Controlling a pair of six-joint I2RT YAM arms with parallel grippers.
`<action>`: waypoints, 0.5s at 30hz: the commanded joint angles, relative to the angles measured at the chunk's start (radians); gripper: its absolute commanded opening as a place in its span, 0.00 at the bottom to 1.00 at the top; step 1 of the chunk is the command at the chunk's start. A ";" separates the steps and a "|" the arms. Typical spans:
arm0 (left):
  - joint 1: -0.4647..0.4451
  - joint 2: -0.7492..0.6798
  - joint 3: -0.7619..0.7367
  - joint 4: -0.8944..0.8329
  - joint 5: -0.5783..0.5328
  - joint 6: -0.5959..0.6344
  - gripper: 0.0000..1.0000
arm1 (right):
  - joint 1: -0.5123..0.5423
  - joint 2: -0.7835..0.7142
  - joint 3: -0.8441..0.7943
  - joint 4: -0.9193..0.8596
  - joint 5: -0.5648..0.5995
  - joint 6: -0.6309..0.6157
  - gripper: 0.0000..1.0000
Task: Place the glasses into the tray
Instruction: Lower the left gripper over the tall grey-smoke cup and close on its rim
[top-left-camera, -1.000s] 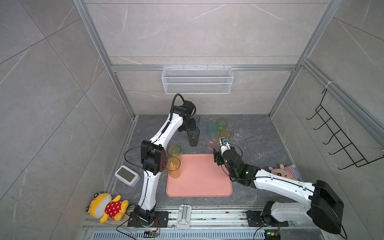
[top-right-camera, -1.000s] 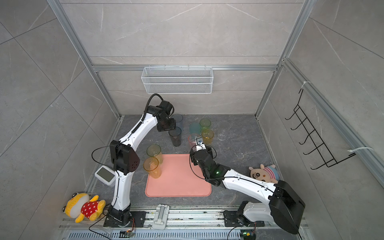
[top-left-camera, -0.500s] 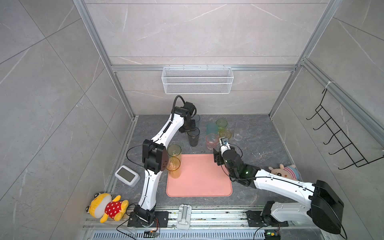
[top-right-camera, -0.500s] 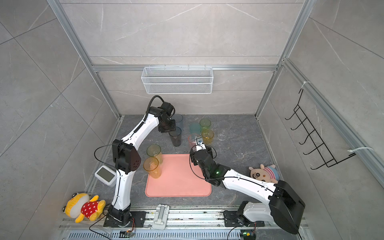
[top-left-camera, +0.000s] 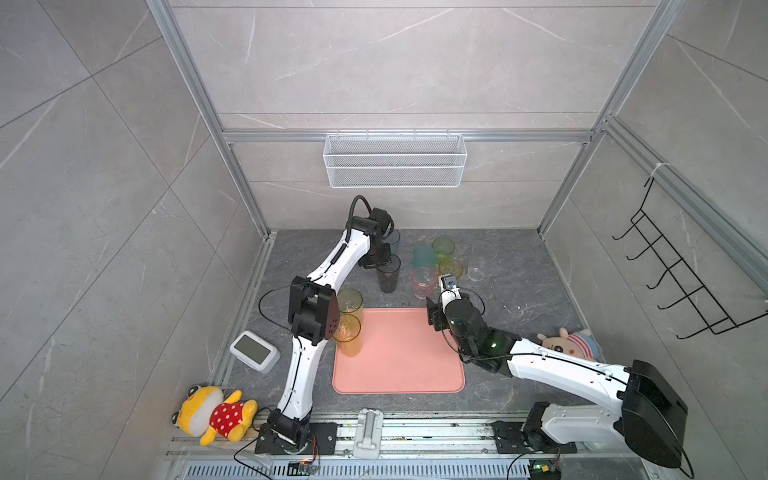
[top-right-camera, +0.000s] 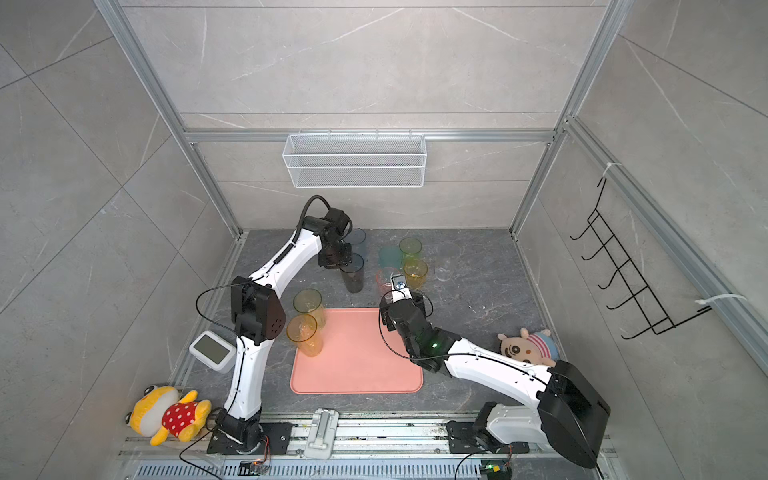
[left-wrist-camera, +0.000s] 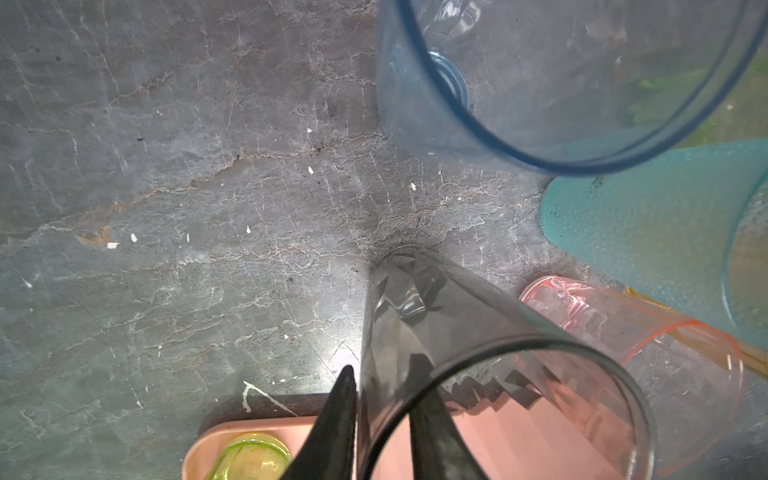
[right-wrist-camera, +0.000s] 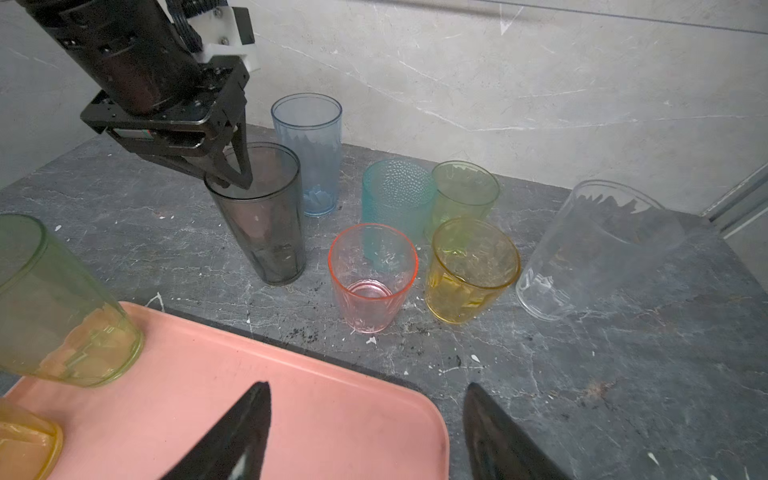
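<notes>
left fingers (left-wrist-camera: 332, 432) are closing around rim wall of tall smoky grey see-through tumbler (right-wrist-camera: 262, 224), likely for lifting to flat salmon-pink tray (right-wrist-camera: 311, 386); right fingers (right-wrist-camera: 237, 432) spread, idle.

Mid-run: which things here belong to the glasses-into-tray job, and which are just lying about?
Job: tray; tumblers on it, yellow-green and tall amber; tumblers off it, smoky grey, blue-grey, teal, green, short yellow, pink, clear.
Lying about: wire basket, hook rack, yellow plush, striped-hat plush, white display unit.

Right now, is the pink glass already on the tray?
No, in the right wrist view the pink glass stands on the grey tabletop, clear of the tray and its rim.
</notes>
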 joint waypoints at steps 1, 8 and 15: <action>-0.003 0.004 0.032 -0.022 -0.024 0.005 0.18 | 0.007 0.009 0.019 -0.015 -0.007 -0.008 0.74; -0.004 -0.021 0.055 -0.043 -0.020 0.011 0.03 | 0.005 0.015 0.021 -0.016 -0.011 -0.006 0.74; -0.013 -0.073 0.048 -0.057 -0.062 0.021 0.00 | 0.006 0.014 0.019 -0.014 -0.010 -0.005 0.74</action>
